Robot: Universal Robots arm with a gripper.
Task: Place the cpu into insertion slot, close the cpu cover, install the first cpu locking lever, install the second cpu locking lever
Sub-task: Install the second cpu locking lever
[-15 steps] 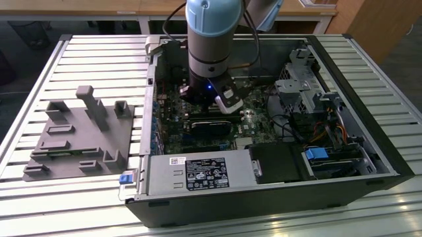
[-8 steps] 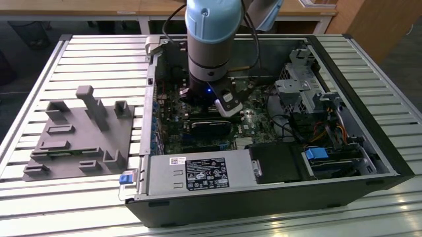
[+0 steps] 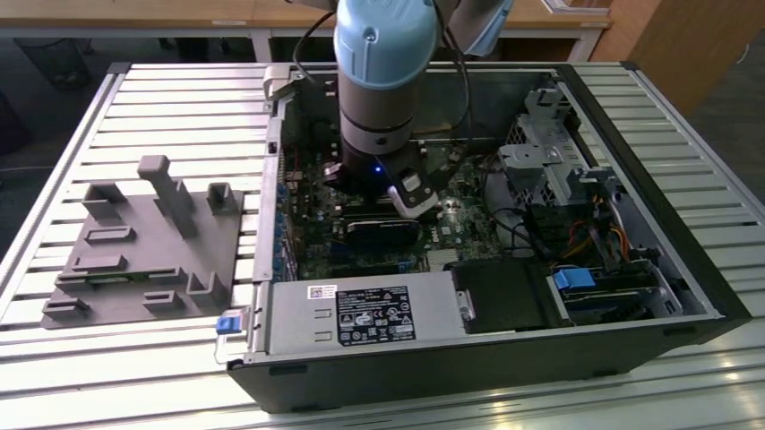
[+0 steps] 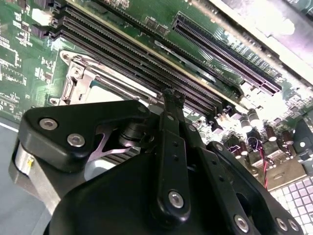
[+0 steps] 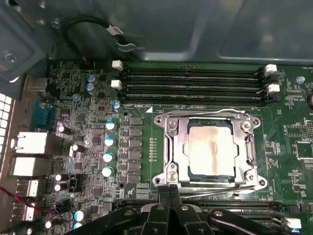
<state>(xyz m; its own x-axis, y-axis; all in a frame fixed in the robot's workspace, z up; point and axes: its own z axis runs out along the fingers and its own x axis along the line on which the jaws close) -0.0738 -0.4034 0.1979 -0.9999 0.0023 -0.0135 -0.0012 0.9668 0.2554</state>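
Hanging low inside the open computer case (image 3: 669, 296), the hand (image 5: 169, 192) sits with its 2 fingers pressed together, grasping nothing, at the edge of the insertion slot (image 5: 211, 148). In the first wrist view the cpu (image 5: 211, 151) lies flat in that slot, its pale metal face showing through the window of the cpu cover (image 5: 175, 147), which is folded down over it. Thin wire levers run along 2 sides of the frame. Long black memory slots (image 5: 193, 84) lie just beside the socket. The case rests on a slatted worktop (image 3: 132, 358).
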